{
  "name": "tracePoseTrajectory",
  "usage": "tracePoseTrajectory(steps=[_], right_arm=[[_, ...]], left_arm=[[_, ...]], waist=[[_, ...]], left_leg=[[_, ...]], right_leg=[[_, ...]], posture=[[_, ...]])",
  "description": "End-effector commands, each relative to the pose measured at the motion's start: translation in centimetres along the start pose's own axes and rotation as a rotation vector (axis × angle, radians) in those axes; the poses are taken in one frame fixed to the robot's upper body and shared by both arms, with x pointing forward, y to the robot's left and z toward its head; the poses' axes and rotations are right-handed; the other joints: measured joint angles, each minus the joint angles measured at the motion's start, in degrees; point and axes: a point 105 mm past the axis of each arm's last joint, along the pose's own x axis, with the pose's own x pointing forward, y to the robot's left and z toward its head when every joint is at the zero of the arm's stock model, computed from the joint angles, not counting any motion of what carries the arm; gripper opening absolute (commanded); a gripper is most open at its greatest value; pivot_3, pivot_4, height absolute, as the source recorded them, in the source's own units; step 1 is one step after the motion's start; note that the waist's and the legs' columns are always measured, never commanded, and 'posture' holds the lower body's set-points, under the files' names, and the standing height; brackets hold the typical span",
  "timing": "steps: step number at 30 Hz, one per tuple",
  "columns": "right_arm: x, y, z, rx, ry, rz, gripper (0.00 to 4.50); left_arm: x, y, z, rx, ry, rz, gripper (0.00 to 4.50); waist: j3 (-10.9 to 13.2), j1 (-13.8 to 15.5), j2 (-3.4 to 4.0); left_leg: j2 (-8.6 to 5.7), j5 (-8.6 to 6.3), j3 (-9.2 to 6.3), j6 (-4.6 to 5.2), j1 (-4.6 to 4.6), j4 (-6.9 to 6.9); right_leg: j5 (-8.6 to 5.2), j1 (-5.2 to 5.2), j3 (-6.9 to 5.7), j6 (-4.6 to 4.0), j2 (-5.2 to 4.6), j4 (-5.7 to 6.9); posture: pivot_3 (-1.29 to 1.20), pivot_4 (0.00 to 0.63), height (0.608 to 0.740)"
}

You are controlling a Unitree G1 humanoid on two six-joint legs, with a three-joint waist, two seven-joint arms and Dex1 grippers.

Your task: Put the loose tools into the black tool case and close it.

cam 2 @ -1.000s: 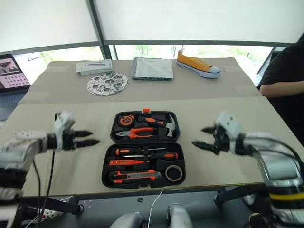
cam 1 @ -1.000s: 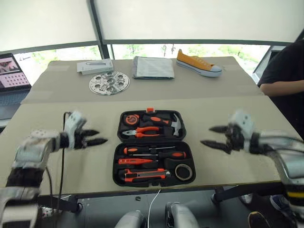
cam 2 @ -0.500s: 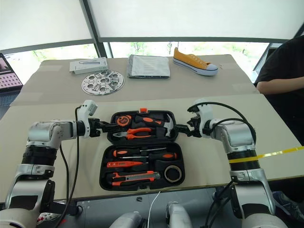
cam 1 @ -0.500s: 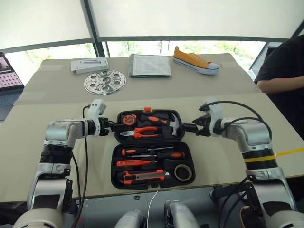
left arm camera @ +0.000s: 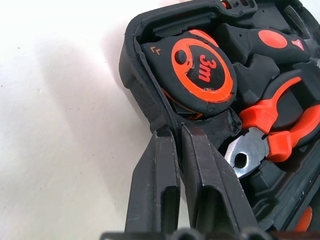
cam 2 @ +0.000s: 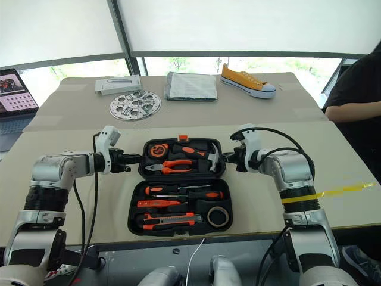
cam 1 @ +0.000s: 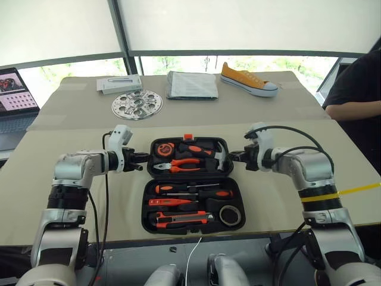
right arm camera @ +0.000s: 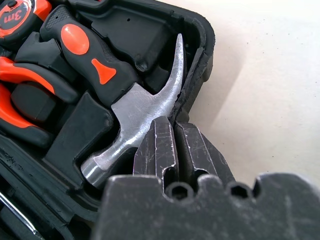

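The black tool case (cam 1: pixel 190 231) lies open on the table, orange latch (cam 1: pixel 188 137) at its far edge. Its near half holds two screwdrivers (cam 1: pixel 193 192), a slim orange tool (cam 1: pixel 169 202), a utility knife (cam 1: pixel 181 219) and a black tape roll (cam 1: pixel 230 215). The far half holds a tape measure (left arm camera: pixel 202 75), pliers (left arm camera: pixel 270 135) and a hammer (right arm camera: pixel 125 107). My left gripper (cam 1: pixel 146 158) is shut on the far half's left rim, beside the tape measure. On the right rim, by the hammer's claw, my right gripper (cam 1: pixel 233 157) is shut too.
Further back lie a perforated metal disc (cam 1: pixel 137 104), a flat grey box (cam 1: pixel 119 83), a folded grey item (cam 1: pixel 191 84) and a yellow shoe (cam 1: pixel 249 80). A laptop (cam 1: pixel 16 89) stands at the far left. A person's arm (cam 1: pixel 351 110) rests at the right.
Both grippers came in from the sides, open, to the case's far half and closed on its left and right rims. The case and its tools have not moved.
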Motion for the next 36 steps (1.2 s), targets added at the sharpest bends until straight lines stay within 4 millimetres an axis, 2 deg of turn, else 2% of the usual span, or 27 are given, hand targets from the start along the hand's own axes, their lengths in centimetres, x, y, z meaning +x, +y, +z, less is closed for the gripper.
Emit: tracePoseTrajectory(steps=[1,6,13,15,18,23,30,33,36], right_arm=[[-0.1,-0.2,0.1,-0.02,0.018,-0.019,0.02],[-0.8,-0.8,2.4,-0.104,-0.084,-0.076,0.02],[-2.0,-0.5,6.5,-0.272,-0.3,-0.156,0.02],[-2.4,-0.4,7.1,-0.331,-0.351,-0.182,0.02],[-3.0,-0.3,7.5,-0.466,-0.437,-0.246,0.02],[-3.3,-0.2,6.1,-0.624,-0.464,-0.283,0.02],[-3.3,0.3,1.9,-0.723,-0.433,-0.275,0.02],[-4.0,0.5,0.4,-0.746,-0.426,-0.269,0.02],[-4.8,0.6,-0.2,-0.738,-0.432,-0.268,0.02]], left_arm=[[0.2,-0.3,-0.6,0.018,0.019,-0.013,0.0],[-0.2,-0.9,1.4,0.1,-0.075,-0.039,0.0],[-1.3,-0.9,6.2,0.289,-0.323,0.03,0.0],[-1.5,-1.4,6.7,0.368,-0.368,0.031,0.0],[-1.7,-2.5,6.6,0.506,-0.427,0.02,0.0],[-1.9,-2.5,5.4,0.618,-0.451,0.053,0.0],[-2.7,-2.0,3.8,0.757,-0.48,0.159,0.0],[-3.2,-1.8,3.2,0.77,-0.492,0.194,0.0],[-3.6,-1.7,2.7,0.74,-0.493,0.203,0.0]], waist=[[0.0,0.0,0.0],[0.0,0.0,-0.01],[0.0,0.0,-0.02],[0.0,-0.2,-0.03],[0.0,-0.4,-0.03],[0.0,-0.6,-0.03],[0.0,-0.5,-0.01],[0.0,-0.5,-0.01],[0.0,-0.4,-0.01]], left_leg=[[0.0,0.0,0.0,0.0,0.0,0.0],[0.0,0.0,0.0,0.01,0.0,-0.01],[-0.01,0.0,0.0,0.0,-0.31,0.02],[0.0,0.0,0.01,0.0,-0.56,0.11],[0.0,0.0,0.02,0.01,-0.66,0.09],[-0.02,0.0,0.05,0.0,-0.65,-0.04],[0.01,0.0,0.05,0.0,-0.46,-0.11],[0.03,0.0,0.05,0.0,-0.24,-0.28],[0.07,0.0,0.06,0.0,0.01,-0.41]], right_leg=[[0.0,0.0,0.0,0.0,0.0,0.0],[0.0,-0.01,0.0,0.0,0.0,-0.02],[0.01,-0.31,-0.02,0.0,0.0,-0.02],[0.03,-0.6,-0.06,-0.04,0.02,0.02],[0.04,-0.78,-0.08,-0.07,0.03,0.04],[0.04,-0.81,-0.09,-0.06,0.03,-0.06],[0.04,-0.58,-0.06,-0.06,0.06,-0.15],[0.04,-0.38,-0.05,-0.06,0.08,-0.21],[0.03,-0.16,0.0,-0.06,0.11,-0.25]], posture=[[0.0,0.15,0.74],[0.0,0.15,0.74],[0.0,0.15,0.74],[0.0,0.15,0.74],[0.0,0.15,0.74],[0.0,0.15,0.74],[0.0,0.15,0.74],[0.0,0.15,0.74],[0.0,0.15,0.74]])
